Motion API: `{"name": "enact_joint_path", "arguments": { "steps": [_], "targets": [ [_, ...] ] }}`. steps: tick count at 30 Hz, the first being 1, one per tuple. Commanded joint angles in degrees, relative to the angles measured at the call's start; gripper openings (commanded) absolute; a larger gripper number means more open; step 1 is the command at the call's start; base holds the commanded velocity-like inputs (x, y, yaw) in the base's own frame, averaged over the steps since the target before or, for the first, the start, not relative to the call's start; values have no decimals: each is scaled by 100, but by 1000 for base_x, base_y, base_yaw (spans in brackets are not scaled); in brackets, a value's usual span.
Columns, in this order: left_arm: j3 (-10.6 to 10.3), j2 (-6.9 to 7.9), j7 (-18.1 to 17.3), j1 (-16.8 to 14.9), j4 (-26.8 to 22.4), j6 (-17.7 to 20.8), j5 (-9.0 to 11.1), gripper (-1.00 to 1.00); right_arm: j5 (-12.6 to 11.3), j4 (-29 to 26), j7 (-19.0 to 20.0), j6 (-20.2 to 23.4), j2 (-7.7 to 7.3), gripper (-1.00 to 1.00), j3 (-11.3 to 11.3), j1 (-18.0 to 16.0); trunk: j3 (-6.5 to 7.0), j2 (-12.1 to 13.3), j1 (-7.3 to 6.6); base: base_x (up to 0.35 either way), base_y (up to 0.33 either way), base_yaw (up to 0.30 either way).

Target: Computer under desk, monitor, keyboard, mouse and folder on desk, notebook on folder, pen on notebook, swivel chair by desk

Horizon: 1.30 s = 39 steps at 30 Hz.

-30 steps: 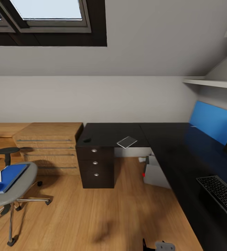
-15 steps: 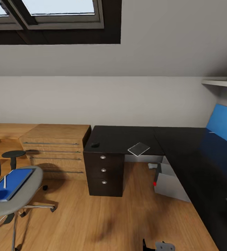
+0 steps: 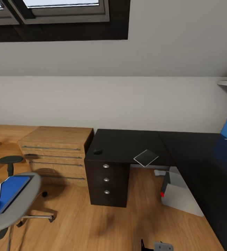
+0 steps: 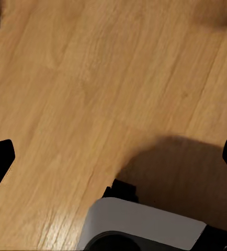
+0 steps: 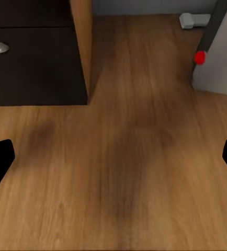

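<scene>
Standing left of the desk (image 3: 127,143) — a wooden chest (image 3: 55,150).

No readable text, labels, numbers — none on any surface.

Your head view cuts off the swivel chair (image 3: 12,198) at the left edge, along with a corner of the folder (image 3: 7,193) on its seat. The worktop (image 3: 197,157) runs out at the right, its edge hiding the top of the computer (image 3: 179,195).
</scene>
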Motion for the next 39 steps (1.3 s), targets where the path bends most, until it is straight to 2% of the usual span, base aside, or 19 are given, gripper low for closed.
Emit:
{"name": "enact_joint_path", "arguments": {
  "steps": [1, 5, 9, 13, 14, 15, 16, 17, 18, 19, 21, 23, 25, 26, 27, 29, 31, 35, 39],
  "targets": [
    [4, 16, 14, -3, -16, -25, 8, 100, -48, -81, -27, 19, 4, 100, 36, -10, -6, -3, 3, 319, 0, 1],
    [-6, 4, -5, -3, -231, -83, 10, 100, -60, -673, -59, 151, 43, 100, 33, -14, -6, -3, 3, 213, 0, 1],
    [-5, -46, -17, -3, -968, -178, 2, 100, -41, -1655, -97, 837, 147, 100, 38, -30, -6, -3, 3, 62, 0, 0],
    [-9, -129, -17, -3, -1696, -110, -5, 100, -32, -2880, -113, 2392, 196, 100, 49, -75, -6, -3, 3, 16, 0, 0],
    [-11, -189, -16, -3, -2050, 60, -6, 100, -31, -3341, -114, 3003, 210, 100, 56, -110, -6, -3, 3, 6, 0, 0],
    [-11, -225, -15, -5, -2261, 199, -6, 100, -30, -3576, -114, 3316, 222, 100, 60, -135, -6, -3, 3, 5, 0, 0],
    [-11, -266, -15, -6, -2491, 375, -7, 100, -30, -3809, -115, 3631, 241, 100, 63, -165, -6, -3, 3, 4, 0, 0],
    [-12, -355, -14, -8, -2999, 830, -7, 100, -31, -4259, -113, 4267, 293, 100, 68, -242, -6, -3, 3, 3, 0, 0],
    [-12, -402, -15, -9, -3270, 1097, -7, 100, -34, -4468, -112, 4586, 318, 100, 70, -289, -6, -3, 3, 2, 0, 0],
    [-17, -489, -18, -12, -3813, 1692, -6, 100, -43, -4821, -112, 5196, 358, 100, 70, -410, -6, -3, 3, 1, 0, 0],
    [-35, -554, -19, -12, -4335, 2339, -3, 100, -57, -5067, -113, 5734, 392, 100, 68, -566, -6, -3, 3, 1, 0, 0],
    [-167, -630, -21, -15, -5335, 3553, 9, 100, -202, -5318, -132, 6404, 431, 100, 52, -919, -6, -3, 3, 0, 0, 0],
    [-332, -661, -17, -15, -6045, 4215, 38, 100, -427, -5391, -201, 6635, 431, 100, 50, -1110, -6, -3, 3, 0, 0, 0],
    [-384, -666, -16, -15, -6239, 4372, 67, 100, -503, -5405, -236, 6679, 431, 100, 50, -1151, -6, -3, 3, 0, 0, 0],
    [-459, -672, -15, -14, -6540, 4599, 177, 100, -637, -5423, -322, 6733, 431, 100, 43, -1209, -6, -3, 3, 0, 0, 0],
    [-546, -670, 4, -14, -6780, 4822, 569, 100, -795, -5344, -423, 6672, 431, 100, 27, -1263, -6, -3, 3, 0, 0, 0],
    [-570, -614, 18, -14, -6520, 4804, 921, 100, -855, -4964, -514, 6062, 431, 100, 28, -1284, -6, -3, 3, 0, 0, 0],
    [-534, -446, 15, -14, -6393, 4682, 1032, 100, -864, -4803, -546, 5697, 431, 100, 43, -1284, -6, -3, 3, 122, 0, 51],
    [-530, -387, 27, -15, -6404, 4638, 1055, 100, -841, -4783, -562, 5618, 431, 100, 87, -1184, -6, -3, 3, 300, 1, 235]
  ]
}}
